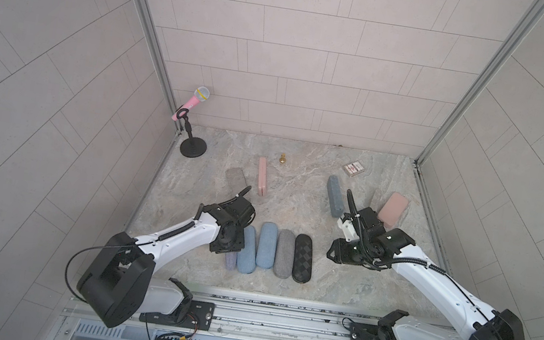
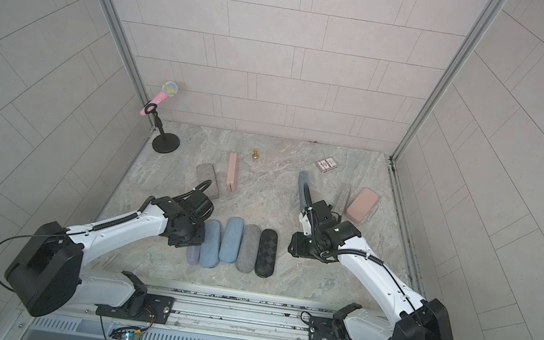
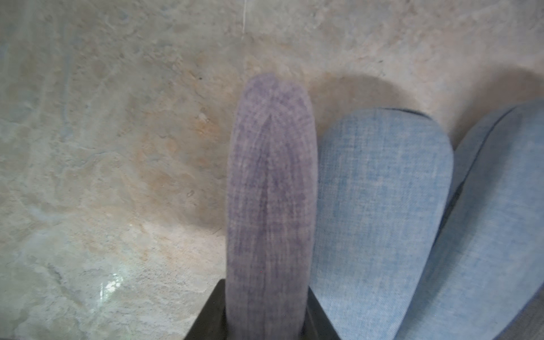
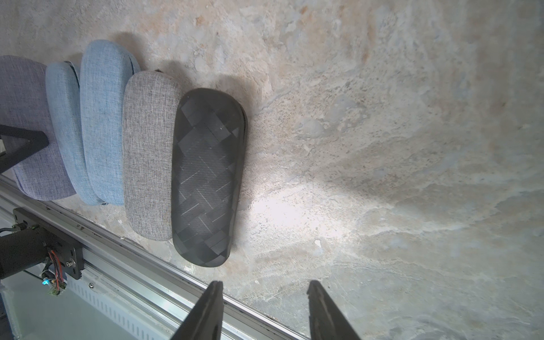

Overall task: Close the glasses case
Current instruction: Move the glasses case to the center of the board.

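Pale tiled walls (image 1: 316,57) enclosed three sides; marbled stone bench (image 1: 295,196) below. Pink microphone (image 1: 197,99) stood on stand in back left corner. Left claw (image 3: 265,287) narrow, clamped on purple glasses case (image 3: 270,176), leftmost in front row of five, just beside blue case (image 3: 379,206). Black case (image 4: 206,176) ended row. Right claw (image 4: 265,287) moderately spread, empty, over bare stone.

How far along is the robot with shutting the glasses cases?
Done: four shut cases in the front row, two blue cases, a grey case, a black case. In hand: the left tool grips the purple case, which looks shut too. Left: cases farther back, like the pink case, may need closing; I cannot tell. The right tool is open.
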